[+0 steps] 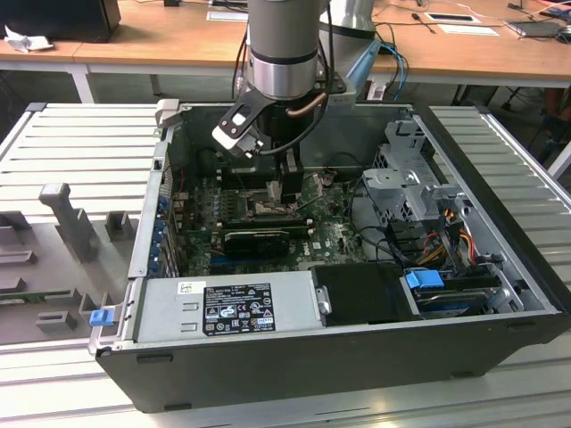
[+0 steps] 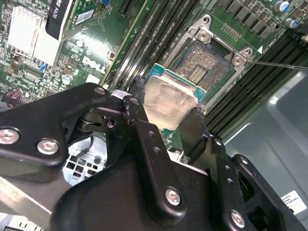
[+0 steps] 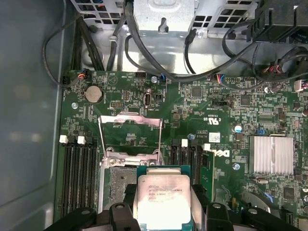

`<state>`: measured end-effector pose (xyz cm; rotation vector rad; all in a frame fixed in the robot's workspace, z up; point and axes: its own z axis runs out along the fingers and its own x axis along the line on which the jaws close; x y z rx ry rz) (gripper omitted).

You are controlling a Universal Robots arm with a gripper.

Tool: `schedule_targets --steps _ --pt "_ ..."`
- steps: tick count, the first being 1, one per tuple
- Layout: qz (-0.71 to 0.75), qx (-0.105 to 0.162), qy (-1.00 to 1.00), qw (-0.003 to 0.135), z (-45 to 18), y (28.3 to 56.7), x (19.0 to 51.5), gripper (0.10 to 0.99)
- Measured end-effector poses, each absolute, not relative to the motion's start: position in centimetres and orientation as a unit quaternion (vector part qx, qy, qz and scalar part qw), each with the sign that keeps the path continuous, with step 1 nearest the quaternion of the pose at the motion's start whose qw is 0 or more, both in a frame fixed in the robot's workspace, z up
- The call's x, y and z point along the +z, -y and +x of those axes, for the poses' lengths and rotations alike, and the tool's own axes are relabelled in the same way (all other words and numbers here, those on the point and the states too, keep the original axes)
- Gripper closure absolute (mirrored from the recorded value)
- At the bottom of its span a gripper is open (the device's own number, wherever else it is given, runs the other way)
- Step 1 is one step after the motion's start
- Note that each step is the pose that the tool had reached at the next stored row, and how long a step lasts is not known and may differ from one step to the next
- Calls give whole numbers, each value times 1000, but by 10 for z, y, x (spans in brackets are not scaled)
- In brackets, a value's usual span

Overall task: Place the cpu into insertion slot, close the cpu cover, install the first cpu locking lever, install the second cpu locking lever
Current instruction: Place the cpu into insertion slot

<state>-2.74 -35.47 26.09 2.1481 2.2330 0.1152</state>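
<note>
My gripper [image 1: 287, 185] reaches down into an open computer case and is shut on the cpu [image 2: 168, 102], a pale silver square chip pinched by two opposite edges between black fingers [image 2: 138, 96]. The chip hovers close above the motherboard, overlapping one side of the insertion slot [image 2: 209, 65] and not seated in it. In the first wrist view the cpu [image 3: 163, 198] covers part of the insertion slot [image 3: 117, 179]. The cpu cover [image 3: 130, 115], a thin grey metal frame, stands flipped open beyond the slot. In the exterior view the insertion slot [image 1: 266, 211] lies just below the gripper.
Black memory slots [image 3: 77, 178] flank the socket on both sides. A finned silver heat sink [image 3: 272, 154] sits on the board and loose cables [image 3: 144, 62] hang near the case wall. A power supply [image 1: 227, 308] and a drive cage [image 1: 410, 178] crowd the case.
</note>
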Motion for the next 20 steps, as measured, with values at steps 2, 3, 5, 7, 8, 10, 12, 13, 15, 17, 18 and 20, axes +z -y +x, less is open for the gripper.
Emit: schedule_targets --steps 2,3,5,7,8,10,12,13,15,17,18,20 --pt "693 37 -720 21 -28 355 260 557" --pt "693 37 -720 21 -28 355 260 557" --pt "693 37 -720 20 -28 354 259 557" --pt "693 37 -720 20 -28 353 256 557" --pt "693 37 -720 21 -28 353 256 557" --pt "693 37 -720 21 -29 353 256 557" --pt "693 37 -720 21 -29 352 255 557" --pt "693 37 -720 21 -29 352 255 557" --pt "693 37 -720 20 -29 351 255 557" --pt "693 37 -720 20 -29 350 255 557" --pt "693 37 -720 21 -29 350 255 557" --pt "693 37 -720 21 -29 349 254 557"
